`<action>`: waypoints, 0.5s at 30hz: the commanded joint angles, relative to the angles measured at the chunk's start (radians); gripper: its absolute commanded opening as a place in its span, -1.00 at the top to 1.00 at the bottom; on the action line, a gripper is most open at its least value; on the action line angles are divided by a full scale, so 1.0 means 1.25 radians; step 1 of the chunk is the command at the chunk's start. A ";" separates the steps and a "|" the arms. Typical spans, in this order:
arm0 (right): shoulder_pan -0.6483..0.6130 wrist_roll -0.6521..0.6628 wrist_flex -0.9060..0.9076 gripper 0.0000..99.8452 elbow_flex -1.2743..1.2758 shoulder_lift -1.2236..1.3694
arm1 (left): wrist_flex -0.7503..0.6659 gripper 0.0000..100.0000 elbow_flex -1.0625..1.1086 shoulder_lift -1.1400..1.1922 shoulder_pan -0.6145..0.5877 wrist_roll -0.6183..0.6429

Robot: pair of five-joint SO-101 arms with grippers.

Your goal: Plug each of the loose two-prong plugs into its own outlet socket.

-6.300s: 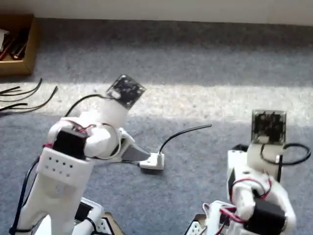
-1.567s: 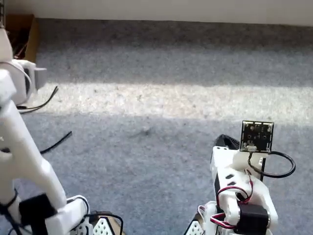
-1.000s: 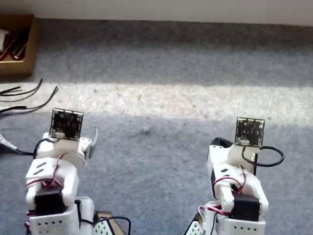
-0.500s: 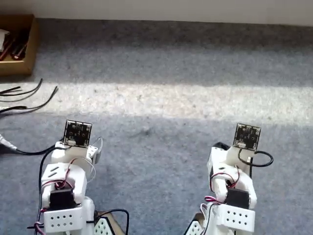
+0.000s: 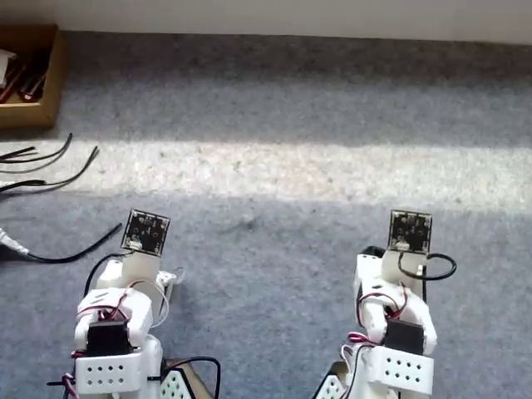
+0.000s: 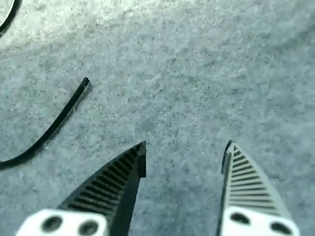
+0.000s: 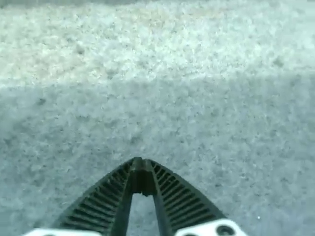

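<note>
Gone from the middle of the surface, where the left end effector held it some seconds back, the white plug (image 5: 3, 241) now lies at the left edge of the high view. Only a sliver of it shows, well off to that end effector's outer side. Its black cord (image 6: 64, 113) trails back toward the end effector, and the free tip ends just ahead and to the left, apart from the fingers.

The left end effector (image 6: 186, 147) has folded back toward its base and hangs over the grey carpet-like surface (image 5: 274, 249), fingers partly open and holding nothing. The right end effector (image 7: 142, 166), also tucked in, has its fingers closed tip to tip on nothing.

Ahead of both, a sunlit band crosses the surface. More loose black cords (image 5: 46, 162) lie on it far to the left. Beyond them a cardboard box (image 5: 51, 83) sits in the corner, and a pale wall (image 5: 266, 15) runs along the far edge.
</note>
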 commanded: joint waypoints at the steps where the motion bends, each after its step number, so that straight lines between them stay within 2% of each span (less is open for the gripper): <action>1: 0.036 0.015 0.033 0.99 0.122 -0.004 | 0.079 0.51 0.015 -0.004 0.010 0.004; 4: 0.035 0.015 0.075 0.99 0.122 -0.008 | 0.096 0.51 0.015 -0.007 0.010 0.004; 15: 0.035 0.015 0.075 0.99 0.122 -0.008 | 0.096 0.51 0.015 -0.007 0.010 0.004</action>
